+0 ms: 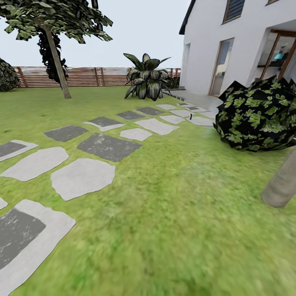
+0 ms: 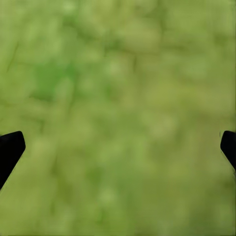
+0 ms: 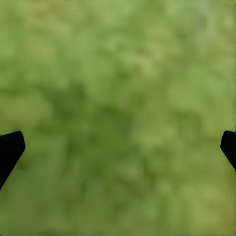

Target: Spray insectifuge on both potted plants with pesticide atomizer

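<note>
Green lawn (image 1: 172, 213) runs from the robot's feet to a brown slatted fence (image 1: 82, 76) at the far edge, with a white house (image 1: 230, 45) far right. Grey stepping slabs (image 1: 82, 177) curve from near left towards the house door. A dark speckled bush (image 1: 259, 115) bulges in on the right, above a pale sloping trunk (image 1: 283, 185) at the near right. A leaning tree (image 1: 57, 57) stands far left, and a spiky long-leaved plant (image 1: 147, 82) rises at the far middle, beside the end of the slab path.

The left gripper (image 2: 118, 147) and the right gripper (image 3: 118, 147) each hang over blurred grass, fingertips spread wide with nothing between them.

The pesticide atomizer stands small and dark on the far slabs, while both potted plants are out of sight from here, so the robot is probably on its way to the atomizer. The risks lie in navigation: the spiky plant could be mistaken for a target, the base could clip the near trunk or bush when turning right, and slab edges might jolt the wheels.
</note>
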`<state>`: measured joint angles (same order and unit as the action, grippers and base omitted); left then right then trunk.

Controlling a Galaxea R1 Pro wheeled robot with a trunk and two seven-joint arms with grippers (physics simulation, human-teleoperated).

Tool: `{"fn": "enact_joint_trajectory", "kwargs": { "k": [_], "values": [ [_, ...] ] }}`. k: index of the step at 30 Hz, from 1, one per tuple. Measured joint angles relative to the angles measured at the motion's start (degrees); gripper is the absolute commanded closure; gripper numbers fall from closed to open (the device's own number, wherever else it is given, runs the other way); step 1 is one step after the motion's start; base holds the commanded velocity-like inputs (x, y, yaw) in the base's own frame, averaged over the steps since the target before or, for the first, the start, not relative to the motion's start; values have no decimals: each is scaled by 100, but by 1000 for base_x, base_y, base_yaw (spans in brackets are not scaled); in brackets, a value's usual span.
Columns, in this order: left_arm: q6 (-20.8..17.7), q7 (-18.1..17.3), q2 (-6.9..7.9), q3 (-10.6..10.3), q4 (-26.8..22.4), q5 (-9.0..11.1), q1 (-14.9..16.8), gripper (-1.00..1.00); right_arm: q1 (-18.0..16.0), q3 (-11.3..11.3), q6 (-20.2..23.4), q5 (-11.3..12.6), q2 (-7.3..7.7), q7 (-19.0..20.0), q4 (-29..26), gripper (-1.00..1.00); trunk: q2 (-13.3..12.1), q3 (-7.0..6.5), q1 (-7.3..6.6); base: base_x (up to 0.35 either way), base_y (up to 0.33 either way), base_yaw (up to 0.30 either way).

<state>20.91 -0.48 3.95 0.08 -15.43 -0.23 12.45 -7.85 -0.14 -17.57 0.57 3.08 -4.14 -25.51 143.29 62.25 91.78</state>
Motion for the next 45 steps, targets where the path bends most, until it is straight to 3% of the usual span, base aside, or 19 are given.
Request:
{"fn": "enact_joint_trajectory", "kwargs": {
  "k": [45],
  "values": [
    [0,0,0,0,9,-1,0,-100,-1,-2,0,2,0,0,77,-100,0,-12,0,338,0,0]
  ]
}}
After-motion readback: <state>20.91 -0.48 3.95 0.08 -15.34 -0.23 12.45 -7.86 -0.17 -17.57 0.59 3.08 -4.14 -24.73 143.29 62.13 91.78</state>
